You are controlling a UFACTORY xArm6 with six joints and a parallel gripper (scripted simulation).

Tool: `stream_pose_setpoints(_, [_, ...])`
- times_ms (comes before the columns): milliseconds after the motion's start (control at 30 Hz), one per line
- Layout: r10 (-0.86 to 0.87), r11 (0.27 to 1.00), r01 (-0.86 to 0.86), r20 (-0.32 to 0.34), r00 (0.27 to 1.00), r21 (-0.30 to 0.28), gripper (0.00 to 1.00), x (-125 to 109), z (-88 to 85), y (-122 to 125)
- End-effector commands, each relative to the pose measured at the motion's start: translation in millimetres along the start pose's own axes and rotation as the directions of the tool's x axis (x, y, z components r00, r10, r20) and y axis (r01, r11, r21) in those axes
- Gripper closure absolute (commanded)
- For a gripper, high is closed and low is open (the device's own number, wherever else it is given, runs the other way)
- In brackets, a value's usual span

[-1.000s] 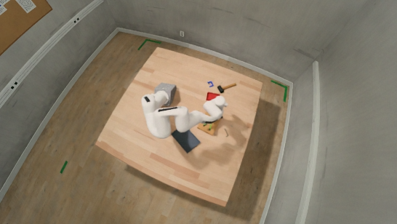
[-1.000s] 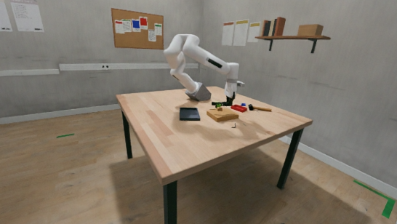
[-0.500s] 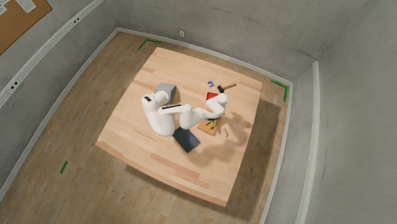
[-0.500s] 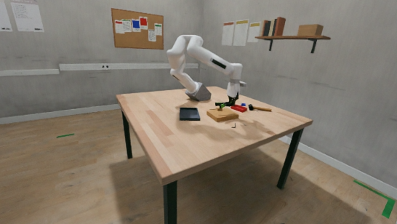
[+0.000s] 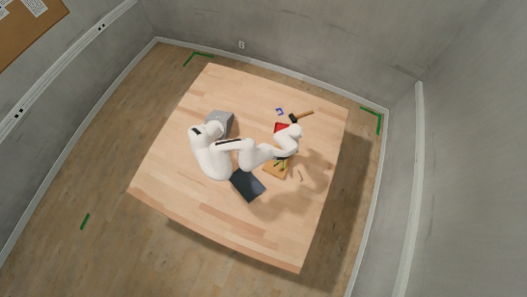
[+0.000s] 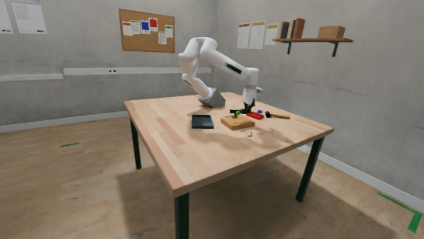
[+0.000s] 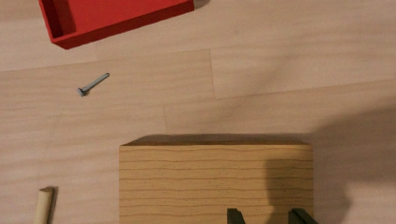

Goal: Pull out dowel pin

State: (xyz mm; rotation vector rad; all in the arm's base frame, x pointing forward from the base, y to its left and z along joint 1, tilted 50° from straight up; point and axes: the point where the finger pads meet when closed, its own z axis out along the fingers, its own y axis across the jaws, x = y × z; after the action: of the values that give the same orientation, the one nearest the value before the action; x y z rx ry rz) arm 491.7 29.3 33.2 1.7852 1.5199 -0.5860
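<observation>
My gripper point(image 6: 245, 109) point(image 7: 265, 218) hangs over the back edge of the bench board point(image 5: 273, 172) point(image 6: 238, 123) point(image 7: 200, 180). It is shut on the green and black spring clamp point(image 6: 235, 112) point(image 5: 281, 164), which sticks out to one side just above the board. In the wrist view only the two dark fingertips show at the bottom edge, and the clamp is out of sight. The board's surface there is bare; the stop and the small block are hidden. A light wooden pin point(image 7: 44, 204) lies on the table beside the board's corner.
A red tray point(image 5: 280, 127) point(image 6: 255, 115) point(image 7: 110, 22) stands just behind the board, with a small nail point(image 7: 93, 84) between them. A hammer point(image 5: 302, 115) point(image 6: 277, 116) and a blue piece point(image 5: 282, 113) lie further back. A dark flat tray point(image 5: 247, 185) point(image 6: 202, 121) and an Allen key point(image 5: 299, 175) point(image 6: 250, 133) flank the board.
</observation>
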Motion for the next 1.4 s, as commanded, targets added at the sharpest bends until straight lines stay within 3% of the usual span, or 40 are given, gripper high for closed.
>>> stream_pose_setpoints(0, [0.001,1.0,-0.001,-0.002,1.0,-0.003,1.0,0.4,-0.4,1.2])
stream_pose_setpoints(1367, [0.001,1.0,-0.001,-0.002,1.0,-0.003,1.0,0.6,37.3,2.2])
